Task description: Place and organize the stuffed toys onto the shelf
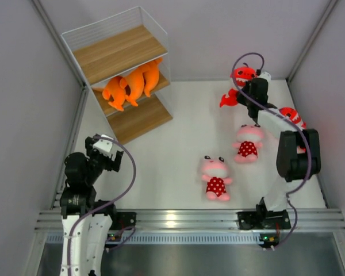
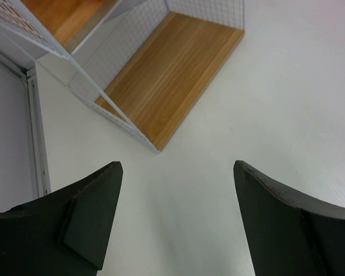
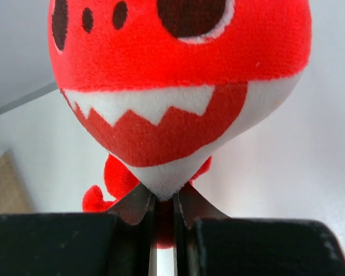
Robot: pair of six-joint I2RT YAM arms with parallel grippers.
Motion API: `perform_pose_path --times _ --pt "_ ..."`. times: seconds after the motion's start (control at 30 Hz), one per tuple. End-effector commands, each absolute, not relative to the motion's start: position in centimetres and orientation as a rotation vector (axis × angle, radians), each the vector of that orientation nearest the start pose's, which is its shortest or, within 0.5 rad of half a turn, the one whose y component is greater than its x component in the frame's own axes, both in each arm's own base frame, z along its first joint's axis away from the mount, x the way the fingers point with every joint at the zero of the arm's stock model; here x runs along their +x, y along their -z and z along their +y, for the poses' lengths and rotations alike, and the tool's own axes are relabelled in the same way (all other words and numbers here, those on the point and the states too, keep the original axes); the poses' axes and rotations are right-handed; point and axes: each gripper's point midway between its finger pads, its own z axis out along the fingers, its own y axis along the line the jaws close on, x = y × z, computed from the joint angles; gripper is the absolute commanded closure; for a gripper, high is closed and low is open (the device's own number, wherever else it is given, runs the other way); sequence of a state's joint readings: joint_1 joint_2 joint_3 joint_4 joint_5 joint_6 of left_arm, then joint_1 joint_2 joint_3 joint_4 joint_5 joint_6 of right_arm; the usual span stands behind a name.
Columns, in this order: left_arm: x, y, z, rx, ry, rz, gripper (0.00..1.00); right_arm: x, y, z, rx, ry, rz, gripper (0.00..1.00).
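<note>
1. The left gripper (image 2: 177, 164) hovers at about 8 o'clock of the table (image 1: 178, 121), its jaws spread wide and holding nothing; its wrist view looks onto the bare bottom board (image 2: 178, 75), so it seems parked ready to work at that tier.
2. Two pink animals lie face-up at 4 to 5 o'clock, the nearer one (image 1: 217, 179) and the farther one (image 1: 248, 145) apart from each other; neither is shelved yet.
3. A second red shark (image 1: 291, 115) lies at 3 o'clock, partly hidden behind the right arm.
4. The right gripper (image 3: 164, 201), at 1 o'clock, is pinched narrow on the held red shark (image 3: 178, 57), just beneath its white chin; a thin fold of plush probably gives the fingers the surest bite; whether the toy is off the table cannot be told.
5. The shelf (image 1: 118, 50) stands at 11 o'clock; the orange sharks (image 1: 132, 85) lie together on its middle tier, which suggests sorting by kind; the held shark must cross the table to reach it.
</note>
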State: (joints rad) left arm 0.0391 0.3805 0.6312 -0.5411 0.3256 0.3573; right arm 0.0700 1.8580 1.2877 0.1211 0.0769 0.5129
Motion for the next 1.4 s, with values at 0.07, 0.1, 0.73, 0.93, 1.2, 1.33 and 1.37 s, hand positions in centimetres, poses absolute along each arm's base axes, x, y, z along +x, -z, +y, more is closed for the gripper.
perform_pose_path --times 0.07,0.1,0.73,0.93,1.2,1.33,1.37 --pt "20.8 -27.4 -5.6 0.477 0.168 1.632 0.15 45.8 -26.8 16.1 -0.063 -0.433 1.763 1.00" --pt "20.7 -27.6 -5.6 0.458 0.169 1.632 0.15 44.0 -28.5 17.4 -0.126 -0.449 1.739 1.00" --pt "14.6 -31.7 -9.7 0.570 0.384 1.462 0.01 17.9 -32.9 36.3 -0.959 -0.735 1.583 1.00" --pt "14.2 -33.6 -8.7 0.469 0.344 1.438 0.01 15.0 -33.2 40.1 -1.011 -0.843 1.569 1.00" --pt "13.1 -35.5 -9.1 0.494 0.344 1.389 0.01 13.1 -32.4 43.5 -1.112 -0.861 1.596 1.00" --pt "13.7 -35.0 -8.9 0.487 0.340 1.410 0.01 11.4 -33.0 45.1 -1.180 -0.915 1.532 1.00" --pt "13.8 -34.9 -8.9 0.490 0.345 1.416 0.10 10.9 -33.3 45.4 -1.219 -0.929 1.491 1.00"
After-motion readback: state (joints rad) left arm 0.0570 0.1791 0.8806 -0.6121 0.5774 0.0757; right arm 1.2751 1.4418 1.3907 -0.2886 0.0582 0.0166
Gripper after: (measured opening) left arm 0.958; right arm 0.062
